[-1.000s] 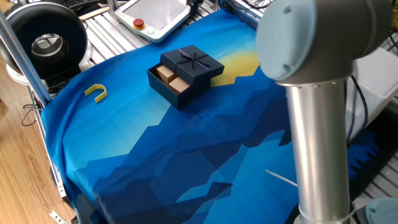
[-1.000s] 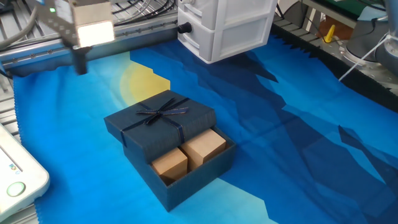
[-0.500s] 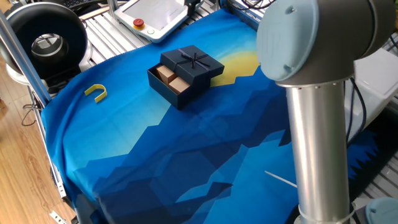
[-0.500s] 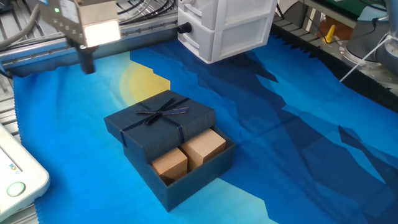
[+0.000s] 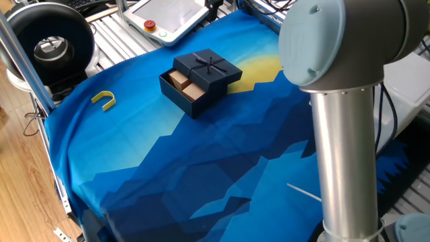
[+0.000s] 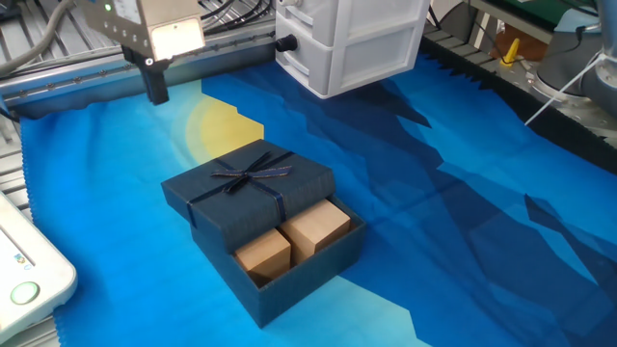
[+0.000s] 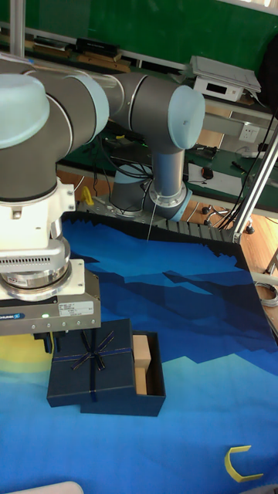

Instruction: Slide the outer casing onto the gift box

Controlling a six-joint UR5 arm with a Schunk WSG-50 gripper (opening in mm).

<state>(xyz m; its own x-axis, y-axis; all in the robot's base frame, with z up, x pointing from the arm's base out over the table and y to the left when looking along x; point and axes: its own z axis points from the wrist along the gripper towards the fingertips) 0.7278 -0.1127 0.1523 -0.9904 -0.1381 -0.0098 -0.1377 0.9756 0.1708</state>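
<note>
The outer casing (image 6: 260, 183), a dark navy shell with a thin ribbon cross and bow, sits partway over the gift box (image 6: 289, 289). The navy tray's open end still shows two tan blocks (image 6: 294, 241). Both stand on the blue cloth, the casing (image 5: 209, 67) on the far side of the tray (image 5: 180, 97). In the tall fixed view the casing (image 7: 93, 363) lies left of the tray's exposed end (image 7: 154, 378). My gripper (image 6: 154, 89) hangs behind the casing over the yellow patch, apart from it, fingers together with nothing held.
A white drawer unit (image 6: 352, 39) stands at the cloth's back edge. A yellow U-shaped piece (image 5: 104, 99) lies near the left side. A teach pendant (image 5: 168, 17) and a black round device (image 5: 50, 44) sit beyond the cloth. The arm's column (image 5: 346, 148) blocks the right foreground.
The gripper has shifted to the right along the back of the cloth, closer to the yellow patch behind the casing. Casing and gift box have not moved.
</note>
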